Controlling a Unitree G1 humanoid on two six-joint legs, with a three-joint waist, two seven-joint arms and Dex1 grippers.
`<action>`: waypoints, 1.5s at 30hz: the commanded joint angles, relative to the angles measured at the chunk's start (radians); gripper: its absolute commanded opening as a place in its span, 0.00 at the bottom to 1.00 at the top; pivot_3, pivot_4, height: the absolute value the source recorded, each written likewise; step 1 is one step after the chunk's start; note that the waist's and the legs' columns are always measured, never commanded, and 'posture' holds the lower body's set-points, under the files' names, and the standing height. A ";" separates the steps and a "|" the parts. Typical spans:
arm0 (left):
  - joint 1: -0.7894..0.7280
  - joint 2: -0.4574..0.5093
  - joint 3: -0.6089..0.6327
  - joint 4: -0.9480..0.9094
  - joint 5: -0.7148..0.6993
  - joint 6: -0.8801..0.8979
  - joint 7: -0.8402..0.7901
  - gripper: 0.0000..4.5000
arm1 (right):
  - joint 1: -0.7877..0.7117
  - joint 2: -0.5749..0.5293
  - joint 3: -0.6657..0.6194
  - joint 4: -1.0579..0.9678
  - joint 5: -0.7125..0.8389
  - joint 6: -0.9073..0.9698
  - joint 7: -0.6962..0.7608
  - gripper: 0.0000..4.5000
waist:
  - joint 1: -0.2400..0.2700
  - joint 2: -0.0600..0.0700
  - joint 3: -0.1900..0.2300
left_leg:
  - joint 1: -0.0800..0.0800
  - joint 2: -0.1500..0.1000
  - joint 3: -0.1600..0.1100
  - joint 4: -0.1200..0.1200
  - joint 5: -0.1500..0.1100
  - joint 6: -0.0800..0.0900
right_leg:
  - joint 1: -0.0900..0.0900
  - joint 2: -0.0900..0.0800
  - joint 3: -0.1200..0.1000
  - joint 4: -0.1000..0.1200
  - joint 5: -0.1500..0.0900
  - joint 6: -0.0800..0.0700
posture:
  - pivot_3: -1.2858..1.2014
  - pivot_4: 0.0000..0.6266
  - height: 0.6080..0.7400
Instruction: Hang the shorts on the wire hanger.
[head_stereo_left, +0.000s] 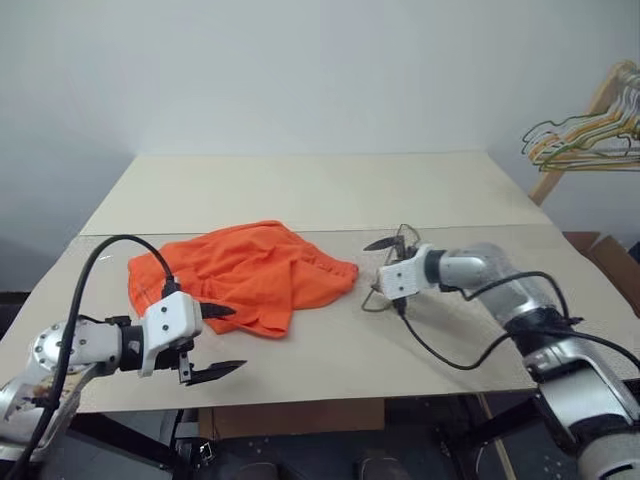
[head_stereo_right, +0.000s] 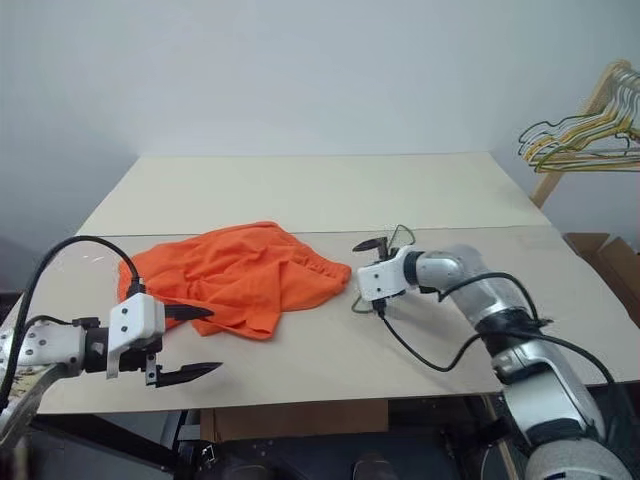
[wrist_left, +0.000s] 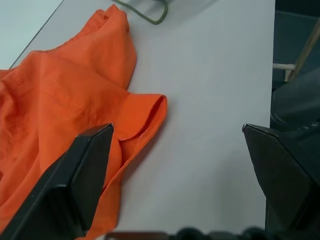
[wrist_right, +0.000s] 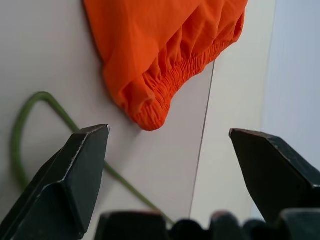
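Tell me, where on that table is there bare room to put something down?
The far half of the table, beyond the shorts, is bare. So is the near strip between the left gripper and the right arm. It is crowded mid-table, where the right gripper hangs open over the wire hanger beside the shorts.

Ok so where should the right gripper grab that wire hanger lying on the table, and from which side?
Probably the bare wire near the hook of the wire hanger, coming from above. It lies flat on the table beside the shorts, apart from them there, and the open right gripper already hovers over it.
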 joint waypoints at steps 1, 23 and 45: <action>-0.007 -0.011 0.000 -0.029 -0.002 -0.009 0.011 1.00 | -0.105 0.048 0.063 0.171 -0.114 -0.079 -0.145 0.99 | -0.003 0.000 0.000 | 0.000 0.000 0.000 0.000 0.000 0.000 | 0.000 0.000 0.000 0.000 0.000 0.000 | 0.53 0.00 1.00; 0.073 -0.043 0.015 -0.101 0.002 0.001 0.079 1.00 | -0.290 0.253 0.228 0.615 -0.278 -0.173 -0.409 0.39 | -0.023 0.000 0.000 | 0.001 0.000 -0.004 -0.002 0.000 0.000 | 0.000 0.000 -0.001 0.002 0.000 -0.001 | 0.55 0.00 1.00; -0.202 0.021 -0.311 0.246 0.511 -0.236 0.127 1.00 | -0.023 0.132 0.105 0.184 -0.093 -0.094 -0.184 0.02 | -0.024 0.000 0.000 | 0.001 -0.001 -0.005 -0.002 0.000 0.000 | 0.000 0.000 -0.001 0.002 0.000 -0.001 | 0.52 0.00 1.00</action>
